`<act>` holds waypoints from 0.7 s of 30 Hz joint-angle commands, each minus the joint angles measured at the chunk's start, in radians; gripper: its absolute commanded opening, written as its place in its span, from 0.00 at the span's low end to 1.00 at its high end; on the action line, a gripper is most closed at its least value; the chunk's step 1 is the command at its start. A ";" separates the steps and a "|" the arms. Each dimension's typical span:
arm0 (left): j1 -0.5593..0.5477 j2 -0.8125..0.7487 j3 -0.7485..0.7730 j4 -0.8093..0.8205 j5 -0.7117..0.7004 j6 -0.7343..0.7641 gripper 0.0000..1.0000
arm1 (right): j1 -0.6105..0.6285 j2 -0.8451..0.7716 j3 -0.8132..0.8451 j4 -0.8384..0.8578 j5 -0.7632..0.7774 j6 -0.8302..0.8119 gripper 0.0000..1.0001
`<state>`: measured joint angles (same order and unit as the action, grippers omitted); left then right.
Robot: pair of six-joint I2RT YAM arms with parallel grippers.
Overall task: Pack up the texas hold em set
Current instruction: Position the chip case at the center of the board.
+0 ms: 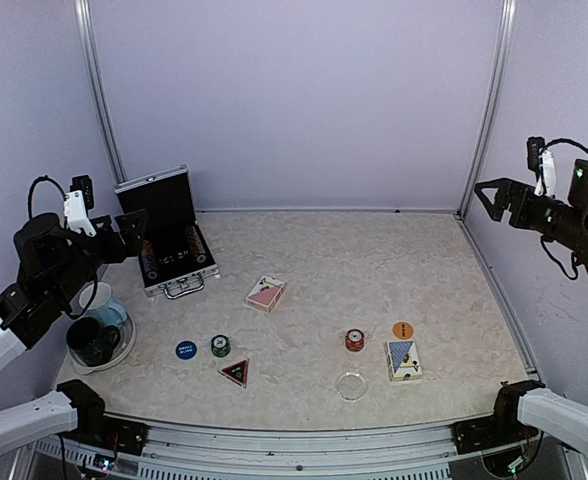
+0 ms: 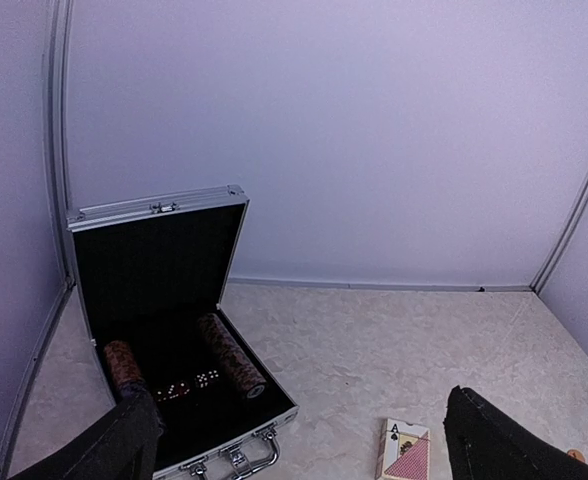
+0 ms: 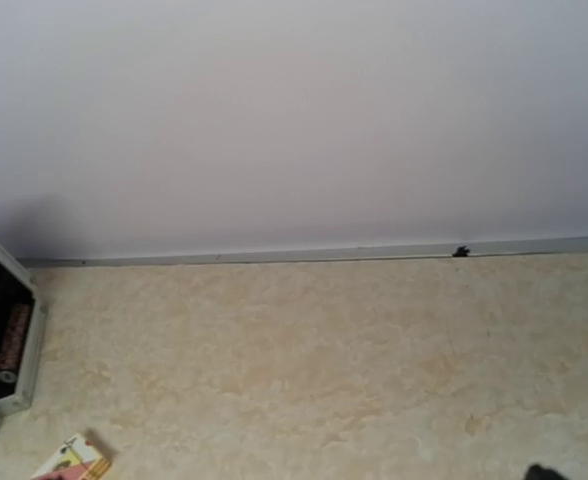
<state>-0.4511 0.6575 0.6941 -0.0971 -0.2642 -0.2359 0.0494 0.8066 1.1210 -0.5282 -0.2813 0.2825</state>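
Soft, even, lavender-tinted light; shadows are faint. The right wrist view is slightly blurred, with a dim shadow on the wall (image 3: pixel 44 225) at nine o'clock. The briefcase (image 2: pixel 154 270) lining swallows detail.

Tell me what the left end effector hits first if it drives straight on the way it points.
Probably the open briefcase, near its front corner. The line of the left end effector passes close beside that corner, so it might meet the wall instead; depth unclear.

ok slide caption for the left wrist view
Open aluminium case with two chip rows and dice, card deck lying nearby.
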 commanded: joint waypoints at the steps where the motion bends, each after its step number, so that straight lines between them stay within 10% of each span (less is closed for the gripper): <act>1: 0.009 0.003 -0.009 0.016 0.010 -0.015 0.99 | -0.011 -0.024 -0.009 -0.013 -0.041 -0.017 0.99; 21: 0.015 0.049 -0.004 -0.014 -0.043 -0.009 0.99 | -0.011 -0.099 -0.158 0.026 0.048 -0.060 0.99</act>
<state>-0.4442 0.6964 0.6918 -0.1001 -0.2882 -0.2394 0.0490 0.7223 0.9943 -0.5106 -0.2790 0.2470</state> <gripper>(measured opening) 0.989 0.992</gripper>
